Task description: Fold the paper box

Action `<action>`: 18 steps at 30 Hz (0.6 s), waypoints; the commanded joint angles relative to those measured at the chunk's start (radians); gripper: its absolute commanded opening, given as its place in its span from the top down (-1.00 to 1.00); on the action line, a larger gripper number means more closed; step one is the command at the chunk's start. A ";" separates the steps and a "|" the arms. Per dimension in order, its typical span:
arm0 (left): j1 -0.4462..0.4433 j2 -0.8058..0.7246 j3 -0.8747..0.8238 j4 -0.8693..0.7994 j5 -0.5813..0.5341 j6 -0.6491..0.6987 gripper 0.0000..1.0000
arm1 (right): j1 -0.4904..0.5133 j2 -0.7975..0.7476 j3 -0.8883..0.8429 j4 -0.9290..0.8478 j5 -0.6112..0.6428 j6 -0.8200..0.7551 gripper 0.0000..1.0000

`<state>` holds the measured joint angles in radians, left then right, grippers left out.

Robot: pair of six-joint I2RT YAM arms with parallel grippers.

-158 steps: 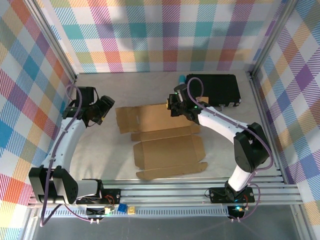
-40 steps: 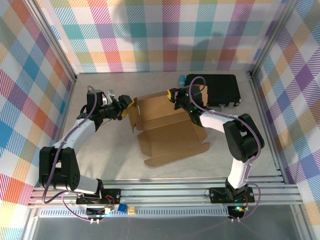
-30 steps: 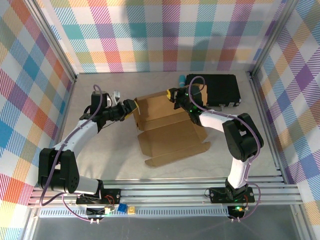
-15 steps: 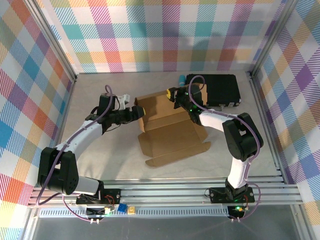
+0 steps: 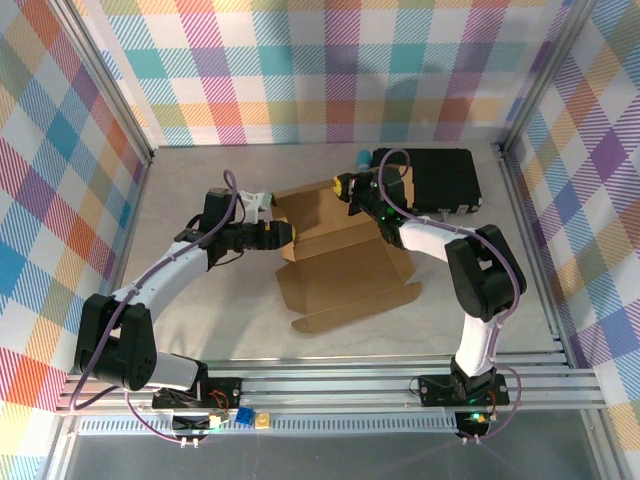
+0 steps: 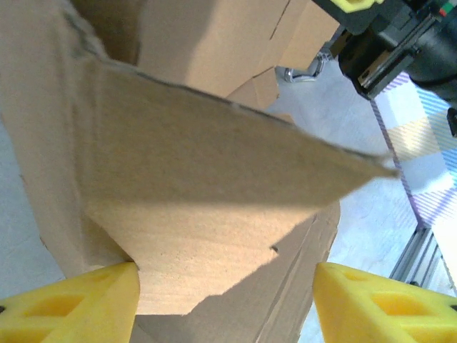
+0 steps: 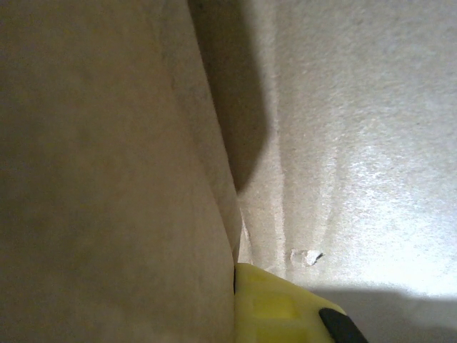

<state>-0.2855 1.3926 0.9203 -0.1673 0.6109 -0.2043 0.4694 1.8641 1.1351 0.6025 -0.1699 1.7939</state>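
Overhead view of a pale tabletop [image 5: 200, 320] inside plaid walls. The paper box [image 5: 345, 275], brown cardboard, lies at the centre. Its near panels are flat and its far panel is raised, which hides that panel's far face from above.

The left gripper [image 5: 283, 235] reaches in from the left to the box's left flap [image 6: 214, 200]. In the left wrist view its yellow fingers [image 6: 71, 307] stand wide apart with the flap between them. The left finger touches the board and the right one is clear of it.

The right gripper [image 5: 345, 187] sits at the raised panel's far edge, closed tightly on the cardboard. Its wrist view is dim. One yellow finger [image 7: 278, 304] shows, cut off by the frame, and the other is behind the board. A tiny scrap [image 7: 307, 255] lies on the cardboard near that finger.

A black case [image 5: 430, 180] sits at the far right, partly covered by the right arm.
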 commanded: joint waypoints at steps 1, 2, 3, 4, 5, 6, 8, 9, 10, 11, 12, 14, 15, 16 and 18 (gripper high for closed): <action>-0.024 0.014 0.039 -0.040 -0.016 0.083 -0.21 | -0.009 0.005 0.031 0.007 -0.023 0.005 1.00; -0.028 0.017 0.042 -0.048 -0.023 0.090 -0.17 | -0.009 0.005 0.032 0.007 -0.023 0.006 1.00; -0.031 0.021 0.044 -0.054 -0.033 0.096 -0.13 | -0.010 0.004 0.033 0.006 -0.025 0.005 1.00; -0.033 0.025 0.046 -0.059 -0.042 0.103 -0.10 | -0.009 0.004 0.034 0.005 -0.025 0.006 1.00; -0.035 0.027 0.048 -0.065 -0.048 0.110 -0.07 | -0.009 0.003 0.033 0.004 -0.025 0.006 1.00; -0.037 0.029 0.048 -0.070 -0.057 0.117 -0.04 | -0.009 0.003 0.033 0.002 -0.026 0.006 1.00; -0.040 0.033 0.056 -0.088 -0.088 0.128 0.04 | -0.009 0.000 0.033 0.002 -0.026 0.004 1.00; -0.041 0.034 0.058 -0.097 -0.103 0.133 0.08 | -0.009 0.000 0.033 -0.001 -0.028 0.002 1.00; -0.041 0.034 0.062 -0.101 -0.126 0.137 0.12 | -0.009 -0.002 0.032 0.002 -0.028 0.002 1.00; -0.041 0.034 0.064 -0.101 -0.151 0.138 0.15 | -0.009 -0.002 0.032 0.002 -0.029 0.003 1.00; -0.041 0.035 0.070 -0.140 -0.170 0.142 0.20 | -0.009 -0.002 0.031 0.001 -0.029 0.002 1.00; -0.043 0.037 0.081 -0.163 -0.209 0.148 0.27 | -0.009 -0.003 0.028 0.001 -0.029 0.001 1.00; -0.043 0.040 0.088 -0.177 -0.227 0.149 0.29 | -0.010 -0.004 0.029 0.000 -0.029 0.001 1.00; -0.043 0.043 0.096 -0.191 -0.239 0.153 0.31 | -0.009 -0.005 0.027 -0.001 -0.029 0.001 1.00; -0.044 0.048 0.110 -0.213 -0.265 0.149 0.35 | -0.010 -0.006 0.026 -0.001 -0.028 0.001 1.00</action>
<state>-0.3202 1.4281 0.9916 -0.3252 0.4152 -0.0803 0.4690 1.8641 1.1355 0.5880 -0.1772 1.7939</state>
